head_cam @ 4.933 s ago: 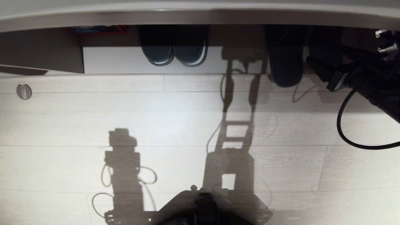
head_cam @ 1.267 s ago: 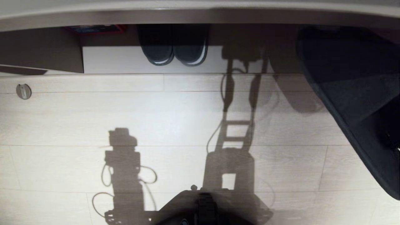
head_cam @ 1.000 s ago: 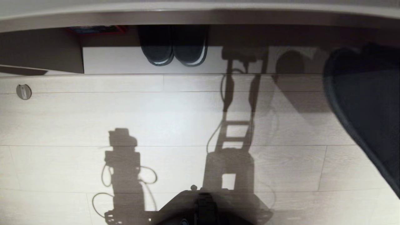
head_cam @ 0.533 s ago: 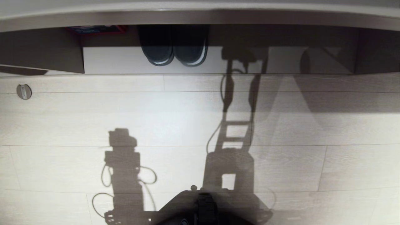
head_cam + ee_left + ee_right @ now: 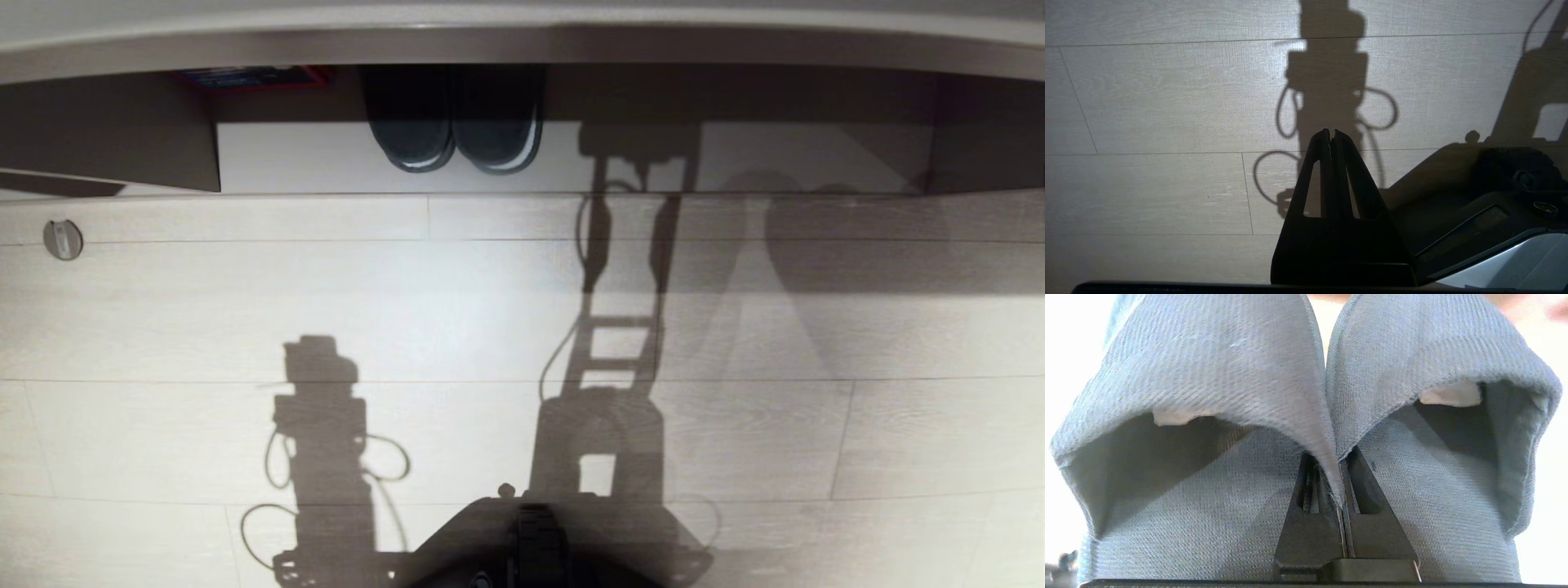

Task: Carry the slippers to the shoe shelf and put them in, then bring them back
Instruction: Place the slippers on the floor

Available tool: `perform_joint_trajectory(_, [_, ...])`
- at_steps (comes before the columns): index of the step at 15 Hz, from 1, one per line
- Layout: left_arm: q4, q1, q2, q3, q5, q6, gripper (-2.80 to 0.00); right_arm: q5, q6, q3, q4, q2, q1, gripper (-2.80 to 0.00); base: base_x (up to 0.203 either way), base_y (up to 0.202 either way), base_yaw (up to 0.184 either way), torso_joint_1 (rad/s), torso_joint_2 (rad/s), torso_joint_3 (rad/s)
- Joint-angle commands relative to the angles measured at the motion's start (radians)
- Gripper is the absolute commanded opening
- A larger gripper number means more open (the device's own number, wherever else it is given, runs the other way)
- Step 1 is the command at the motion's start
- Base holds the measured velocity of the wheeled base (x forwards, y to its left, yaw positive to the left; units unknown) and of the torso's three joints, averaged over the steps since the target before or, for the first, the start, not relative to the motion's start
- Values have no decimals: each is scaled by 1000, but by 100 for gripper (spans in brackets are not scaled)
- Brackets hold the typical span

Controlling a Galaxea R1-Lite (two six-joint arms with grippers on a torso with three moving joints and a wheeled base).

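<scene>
The right gripper (image 5: 1342,498) was clenched on the slippers (image 5: 1306,396), pinching the two inner collar edges together so that both hung from it, out of the head view. The other dark pair (image 5: 453,131) sat in the wide cubby (image 5: 326,159). The step in hand was judged to be the return leg: the slippers were out of the shoe shelf (image 5: 816,155), which stood right of that pair (only a faint shadow lay across it). The next move called for carrying them away and setting them down before letting go. Earlier, a slipper had filled the head view's right edge; it had since gone. The left gripper (image 5: 1331,132) hung pressed shut over the floor (image 5: 1147,102), holding nothing.
</scene>
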Motion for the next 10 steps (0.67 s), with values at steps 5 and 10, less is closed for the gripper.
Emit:
perform_joint_trajectory(5, [0, 0, -2, 0, 0, -1, -280, 3, -1, 275, 39, -174, -13, -280, 0, 0, 0, 0, 0, 0])
perform_joint_trajectory(10, [0, 0, -2, 0, 2, -1, -280, -139, -4, 312, 190, -185, -14, -280, 0, 0, 0, 0, 0, 0])
